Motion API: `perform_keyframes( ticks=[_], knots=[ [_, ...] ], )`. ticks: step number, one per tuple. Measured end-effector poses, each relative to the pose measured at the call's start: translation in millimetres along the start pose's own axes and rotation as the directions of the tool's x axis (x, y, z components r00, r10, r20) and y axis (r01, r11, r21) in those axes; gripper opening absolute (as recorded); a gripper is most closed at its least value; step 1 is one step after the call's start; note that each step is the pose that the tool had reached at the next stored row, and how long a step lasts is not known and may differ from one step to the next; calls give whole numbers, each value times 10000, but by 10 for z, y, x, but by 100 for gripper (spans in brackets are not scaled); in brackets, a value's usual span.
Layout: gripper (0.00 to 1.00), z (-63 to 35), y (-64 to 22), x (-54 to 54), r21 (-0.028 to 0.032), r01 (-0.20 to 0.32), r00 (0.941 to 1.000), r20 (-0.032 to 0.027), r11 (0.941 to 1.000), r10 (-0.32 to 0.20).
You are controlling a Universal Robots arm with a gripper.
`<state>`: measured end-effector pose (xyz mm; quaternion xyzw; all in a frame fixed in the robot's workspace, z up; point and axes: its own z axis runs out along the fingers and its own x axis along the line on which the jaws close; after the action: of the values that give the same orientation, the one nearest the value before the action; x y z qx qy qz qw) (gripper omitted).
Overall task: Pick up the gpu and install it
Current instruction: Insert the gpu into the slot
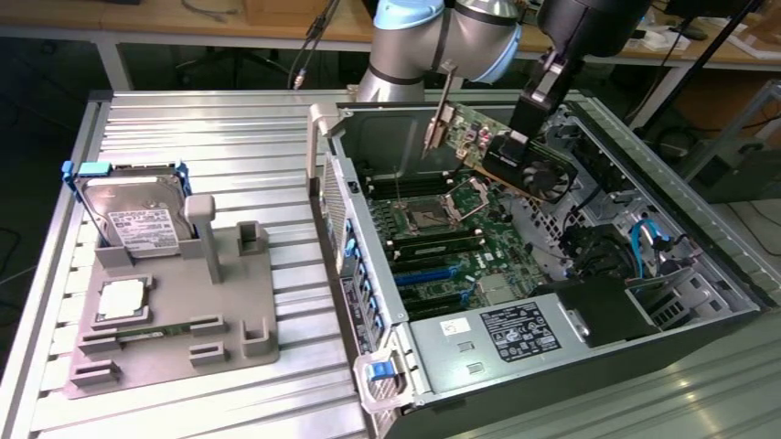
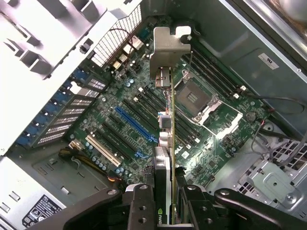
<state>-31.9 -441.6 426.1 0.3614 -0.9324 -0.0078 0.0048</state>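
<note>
Gpu (image 1: 525, 165) clamped edge-on between the gripper's (image 2: 165, 211) fingers (image 2: 141, 203), one finger on each face, silver bracket (image 2: 169, 48) at the far end, hanging over the motherboard (image 1: 452, 251), at one o'clock from the CPU socket (image 1: 430, 212) in the exterior view.

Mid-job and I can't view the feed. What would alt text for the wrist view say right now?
The gripper holds the gpu edge-on, its silver bracket at the far end, above the motherboard inside the open computer case. Beneath the card lie black expansion slots and a long blue slot, with the CPU socket nearby; the card is not yet seated.
</note>
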Motion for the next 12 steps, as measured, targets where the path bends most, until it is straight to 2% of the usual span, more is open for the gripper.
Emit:
perform_keyframes(
  ticks=[12],
  knots=[
    [27,0,0,0,9,606,9982,-18,9982,-606]
  ],
)
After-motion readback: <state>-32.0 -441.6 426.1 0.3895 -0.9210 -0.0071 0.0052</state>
